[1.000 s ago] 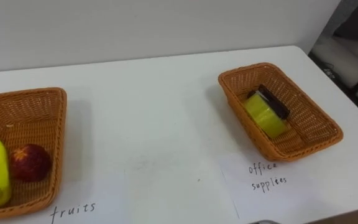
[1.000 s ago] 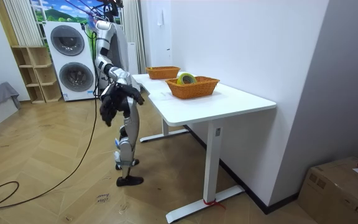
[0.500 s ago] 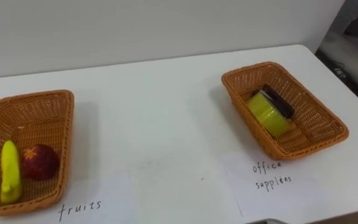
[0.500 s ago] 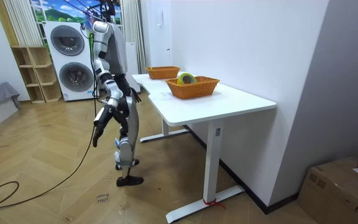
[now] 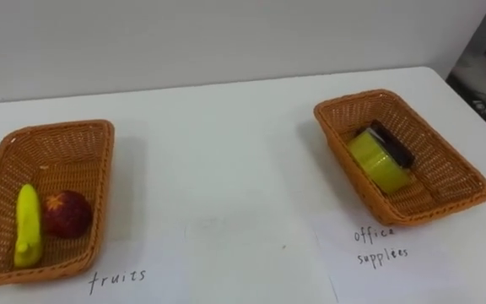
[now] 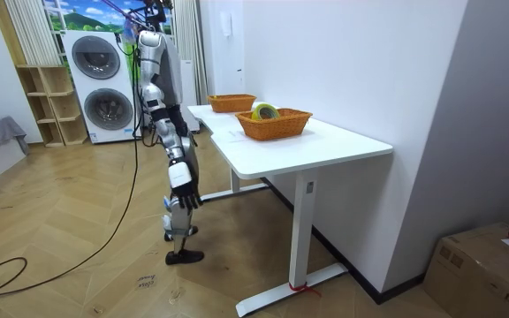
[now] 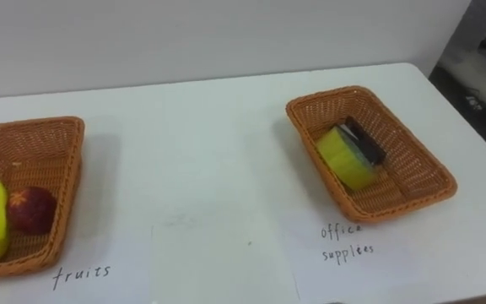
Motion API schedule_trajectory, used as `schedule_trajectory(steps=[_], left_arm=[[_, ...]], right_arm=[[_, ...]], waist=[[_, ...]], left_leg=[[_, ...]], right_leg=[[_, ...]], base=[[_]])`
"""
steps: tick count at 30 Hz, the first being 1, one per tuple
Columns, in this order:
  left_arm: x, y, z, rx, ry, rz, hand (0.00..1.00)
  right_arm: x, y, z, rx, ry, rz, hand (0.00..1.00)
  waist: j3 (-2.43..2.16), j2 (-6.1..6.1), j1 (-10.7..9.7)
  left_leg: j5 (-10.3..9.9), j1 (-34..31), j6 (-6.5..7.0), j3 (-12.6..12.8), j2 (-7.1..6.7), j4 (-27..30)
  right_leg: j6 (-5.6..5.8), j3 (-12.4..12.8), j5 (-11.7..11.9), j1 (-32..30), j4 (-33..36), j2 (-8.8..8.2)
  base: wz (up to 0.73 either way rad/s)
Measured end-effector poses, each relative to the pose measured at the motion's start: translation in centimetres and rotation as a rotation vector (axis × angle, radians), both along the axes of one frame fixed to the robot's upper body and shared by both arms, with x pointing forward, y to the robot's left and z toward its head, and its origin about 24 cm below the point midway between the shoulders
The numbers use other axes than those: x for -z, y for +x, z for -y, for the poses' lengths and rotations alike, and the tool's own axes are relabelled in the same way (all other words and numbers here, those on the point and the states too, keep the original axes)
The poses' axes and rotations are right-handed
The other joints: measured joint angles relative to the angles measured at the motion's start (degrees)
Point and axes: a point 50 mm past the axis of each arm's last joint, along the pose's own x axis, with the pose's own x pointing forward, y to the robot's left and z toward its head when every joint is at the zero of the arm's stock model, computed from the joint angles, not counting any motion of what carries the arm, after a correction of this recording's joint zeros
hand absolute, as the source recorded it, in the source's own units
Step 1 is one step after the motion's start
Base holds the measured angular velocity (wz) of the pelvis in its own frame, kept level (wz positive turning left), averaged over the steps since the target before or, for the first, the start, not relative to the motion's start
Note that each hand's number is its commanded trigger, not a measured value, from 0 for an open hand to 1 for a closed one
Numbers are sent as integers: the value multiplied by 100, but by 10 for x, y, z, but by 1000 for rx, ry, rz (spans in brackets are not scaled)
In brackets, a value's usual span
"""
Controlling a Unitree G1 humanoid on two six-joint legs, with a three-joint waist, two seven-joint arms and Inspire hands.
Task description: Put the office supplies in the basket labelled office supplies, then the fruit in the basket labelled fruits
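Fruit basket (image 5: 98, 181), left on white table (image 5: 226, 127), near-left corner cut off by frame edge; holds yellow banana (image 5: 27, 225) just beside red apple (image 5: 66, 213). Office basket (image 5: 450, 173), right: yellow tape roll (image 5: 378, 160) on edge, dark flat item (image 5: 392, 142) behind it, partly hidden, can't ID. Room view: right hand (image 6: 186, 196) hangs by thigh, too small to tell fingers.

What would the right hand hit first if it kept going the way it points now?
The right hand hangs at the robot's side, pointing down: nothing in its way until the wooden floor, likely near the robot's foot; depth is unclear.
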Motion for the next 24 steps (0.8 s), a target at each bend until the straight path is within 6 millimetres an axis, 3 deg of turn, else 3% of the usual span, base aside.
schedule_trajectory(steps=[5, 11, 24], left_arm=[[2, 3, 3, 30, -11, -24, 0], [5, 3, 10, 80, -29, -55, 0], [5, 3, 11, 104, -33, -78, 0]], right_arm=[[4, 12, -14, -242, 86, -31, 0], [7, 22, -27, -404, 116, -58, 0], [7, 26, -32, -451, 119, -54, 0]], waist=[[7, 5, 127], [34, 11, 239], [39, -12, 291]], left_leg=[[-22, 15, 2, -84, -1, 6], [-63, 99, -22, -168, 3, 6], [-76, 82, -6, -184, -8, 72]], right_leg=[[0, -108, 0, 126, -67, -7], [-3, -202, -3, 276, -102, 6], [4, -217, -7, 326, -179, -12]], base=[[8], [9], [0]])
